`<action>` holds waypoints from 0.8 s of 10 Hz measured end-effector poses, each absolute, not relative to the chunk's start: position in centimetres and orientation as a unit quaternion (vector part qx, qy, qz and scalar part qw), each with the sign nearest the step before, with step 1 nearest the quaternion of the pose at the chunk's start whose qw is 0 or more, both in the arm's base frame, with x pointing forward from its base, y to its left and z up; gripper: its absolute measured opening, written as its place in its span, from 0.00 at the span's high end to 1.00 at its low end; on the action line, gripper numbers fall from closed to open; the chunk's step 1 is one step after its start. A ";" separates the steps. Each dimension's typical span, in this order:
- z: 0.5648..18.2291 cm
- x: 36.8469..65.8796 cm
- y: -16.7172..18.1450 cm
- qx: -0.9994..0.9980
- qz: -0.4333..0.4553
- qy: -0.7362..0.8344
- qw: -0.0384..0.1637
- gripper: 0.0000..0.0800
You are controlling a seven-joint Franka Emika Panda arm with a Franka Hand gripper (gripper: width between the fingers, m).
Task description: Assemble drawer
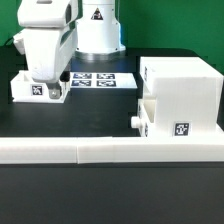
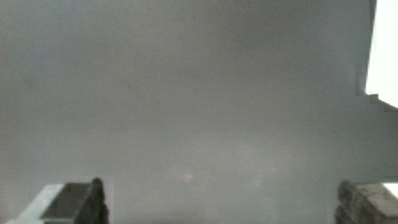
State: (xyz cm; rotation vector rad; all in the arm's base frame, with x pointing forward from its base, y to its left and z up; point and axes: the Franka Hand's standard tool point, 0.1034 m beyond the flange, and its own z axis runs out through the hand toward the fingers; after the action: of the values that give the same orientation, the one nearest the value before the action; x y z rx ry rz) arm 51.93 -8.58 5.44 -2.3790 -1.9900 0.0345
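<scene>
In the exterior view the big white drawer housing [image 1: 180,85] stands at the right. A tray [image 1: 160,122] with a round knob [image 1: 135,122] and a square tag sits low against it. I cannot tell how deep the tray is in. A second tagged tray [image 1: 25,85] lies at the left. My gripper [image 1: 50,88] hangs just in front of this tray's right end. In the wrist view my gripper [image 2: 222,195] is open wide and empty, with dark fingertips [image 2: 80,200] at both sides over bare grey table. A white edge [image 2: 384,55] shows at the side.
The marker board [image 1: 100,80] lies flat behind, between the left tray and the housing. A long low white rail [image 1: 100,152] runs across the front of the table. The robot's white base [image 1: 98,30] stands at the back.
</scene>
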 end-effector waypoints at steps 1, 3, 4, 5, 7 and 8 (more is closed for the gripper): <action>5.4 51.9 -8.6 -0.789 0.012 -0.613 0.020 0.19; 5.4 51.8 -9.0 -0.840 -0.001 -0.543 0.006 0.19; 5.7 50.5 -9.1 -0.881 -0.022 -0.473 -0.009 0.19; 5.9 49.0 -8.8 -0.908 -0.029 -0.417 -0.012 0.19; 5.8 48.5 -8.6 -0.936 -0.030 -0.351 -0.007 0.19; 5.8 48.6 -8.5 -0.950 -0.031 -0.310 -0.003 0.19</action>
State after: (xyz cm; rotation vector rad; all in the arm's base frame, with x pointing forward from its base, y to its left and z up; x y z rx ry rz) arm 48.62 -8.55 5.81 -2.9912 -0.9744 -0.0987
